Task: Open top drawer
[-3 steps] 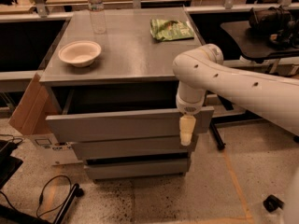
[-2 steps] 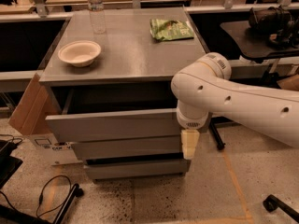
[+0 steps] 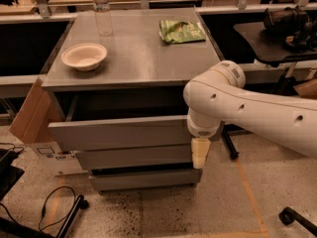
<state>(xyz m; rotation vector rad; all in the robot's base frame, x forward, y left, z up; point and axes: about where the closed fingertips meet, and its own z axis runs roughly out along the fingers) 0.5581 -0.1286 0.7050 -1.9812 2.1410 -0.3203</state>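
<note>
Grey top drawer (image 3: 119, 133) still ajar; gripper (image 3: 199, 161) lower at its front, aperture unclear.

White arm (image 3: 257, 110) (dark dimples), cream pincer (image 3: 200, 153) beneath

Top drawer (image 3: 119, 133) grey, pulled out; gripper (image 3: 200, 155) at R end

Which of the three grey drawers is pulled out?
The top drawer: its front juts past the two lower fronts, tray exposed. The gripper hangs by its right end.
</note>
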